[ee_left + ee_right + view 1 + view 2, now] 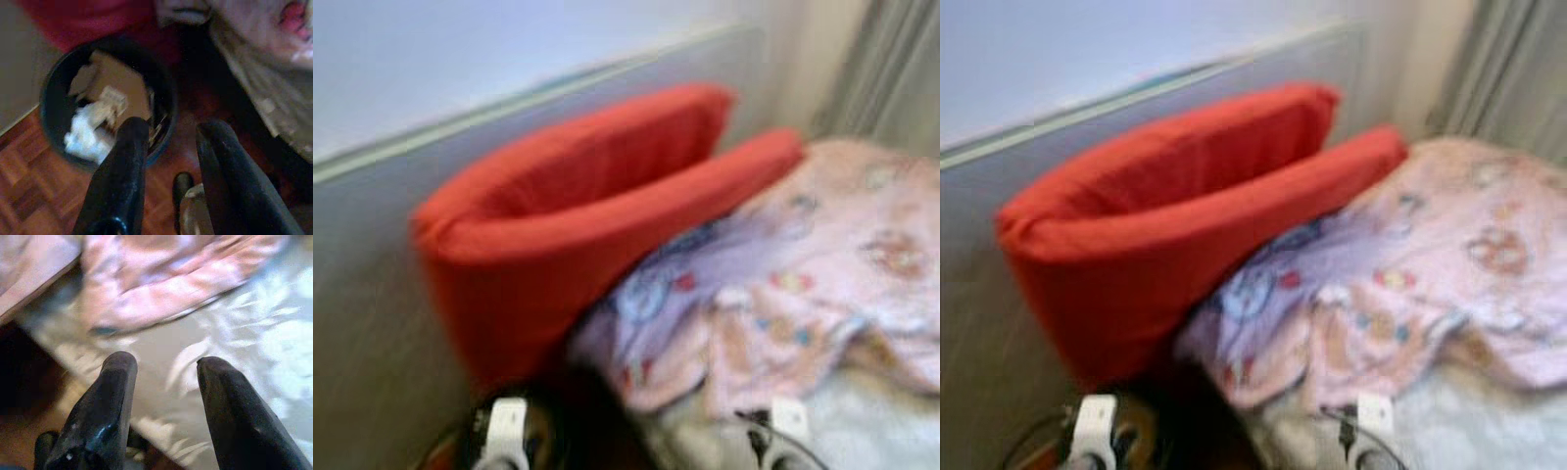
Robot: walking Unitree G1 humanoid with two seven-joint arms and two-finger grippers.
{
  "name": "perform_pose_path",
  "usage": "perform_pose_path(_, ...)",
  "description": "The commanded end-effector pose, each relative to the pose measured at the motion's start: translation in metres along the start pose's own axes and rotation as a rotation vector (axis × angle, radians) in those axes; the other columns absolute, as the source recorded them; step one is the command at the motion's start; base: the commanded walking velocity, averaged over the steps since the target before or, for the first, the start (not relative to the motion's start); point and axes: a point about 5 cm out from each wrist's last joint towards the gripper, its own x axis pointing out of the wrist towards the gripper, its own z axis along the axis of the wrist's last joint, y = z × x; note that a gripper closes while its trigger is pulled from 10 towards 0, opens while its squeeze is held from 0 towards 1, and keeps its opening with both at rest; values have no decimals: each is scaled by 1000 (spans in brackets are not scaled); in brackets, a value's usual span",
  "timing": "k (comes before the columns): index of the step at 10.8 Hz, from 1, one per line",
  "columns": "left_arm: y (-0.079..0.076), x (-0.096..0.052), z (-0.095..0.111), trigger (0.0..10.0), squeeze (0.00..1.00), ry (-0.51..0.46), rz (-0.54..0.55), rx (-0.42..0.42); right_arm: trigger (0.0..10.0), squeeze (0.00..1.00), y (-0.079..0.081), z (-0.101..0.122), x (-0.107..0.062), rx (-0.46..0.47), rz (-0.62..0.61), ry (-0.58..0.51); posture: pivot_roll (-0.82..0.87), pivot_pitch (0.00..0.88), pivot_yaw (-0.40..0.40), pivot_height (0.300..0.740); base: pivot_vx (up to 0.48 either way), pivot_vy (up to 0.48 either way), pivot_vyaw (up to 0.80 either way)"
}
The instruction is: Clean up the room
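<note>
A big red cushion [578, 215] leans on the wall beside the bed, with a pink patterned blanket [803, 284] heaped against it. Below the left hand [168, 132], whose fingers stand apart, the dark bin [54, 98] is open-topped on bare wood floor [29, 196]. The pale bedsheet [244, 342] lies flat under the right hand [164, 364].

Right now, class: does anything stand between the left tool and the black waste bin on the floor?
Nothing visible does. The left tool, fingers open, hangs above the bin, whose open top shows paper scraps.
</note>
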Motion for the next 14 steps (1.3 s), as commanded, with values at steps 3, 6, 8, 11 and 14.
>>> perform_pose_path(3,8,-1,0,10000,0,5,27,13,10000,0,17,8,1,14,57,-29,144,23,14,740,85,0,0)
perform_pose_path(6,6,1,9,10000,0,-39,18,27,10000,0,20,33,4,55,78,-114,141,41,14,740,0,0,0)
perform_pose_path(8,5,6,43,10000,0,-182,26,21,10000,0,23,60,5,54,97,-230,143,58,9,740,0,0,0)
perform_pose_path(11,1,6,100,10000,0,-438,20,-2,10000,0,31,94,2,47,137,-403,118,71,-2,740,0,0,0)
perform_pose_path(14,0,-2,131,10000,0,-626,14,-13,10000,0,28,103,-4,33,162,-513,120,88,-17,740,0,0,0)
